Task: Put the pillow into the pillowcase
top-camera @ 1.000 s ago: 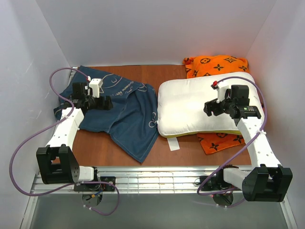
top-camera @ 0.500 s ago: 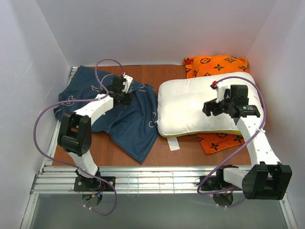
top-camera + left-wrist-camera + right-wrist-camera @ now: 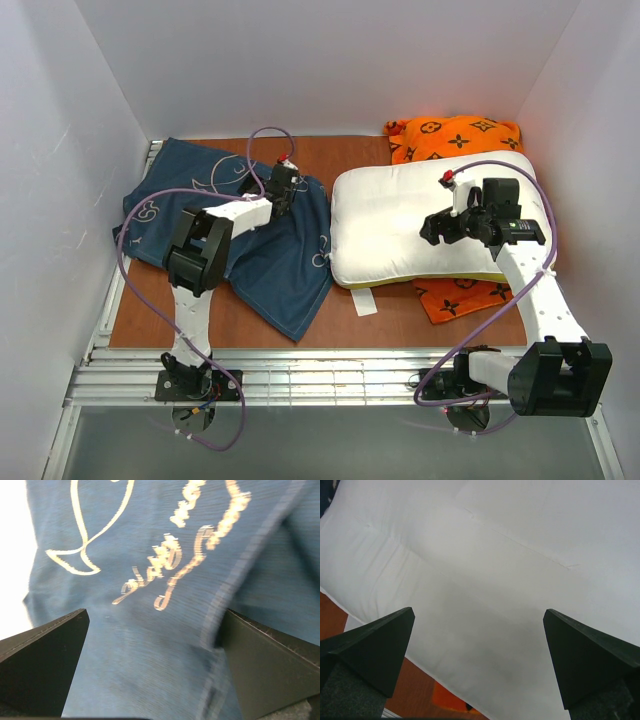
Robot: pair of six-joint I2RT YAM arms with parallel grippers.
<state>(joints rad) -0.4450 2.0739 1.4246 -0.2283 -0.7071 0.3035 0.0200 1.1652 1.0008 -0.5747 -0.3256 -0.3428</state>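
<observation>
My left end effector has swung in one second from the far left of the pillowcase to its upper right fold, next to the pillow. It hangs there over the navy cloth with jaws spread wide and nothing gripped. I read this as lining up to catch the case near its mouth, so the real work of the task has yet to start.

My right end effector has barely shifted. It is wide open too, poised above the pillow's white face and holding nothing.

The pillow lies on the right of the surface, partly over an orange cloth, its left edge touching the crumpled case.

The case's opening is lost among the folds. The left wrist view is smeared by motion, so I cannot tell whether those fingers touch the fabric.
</observation>
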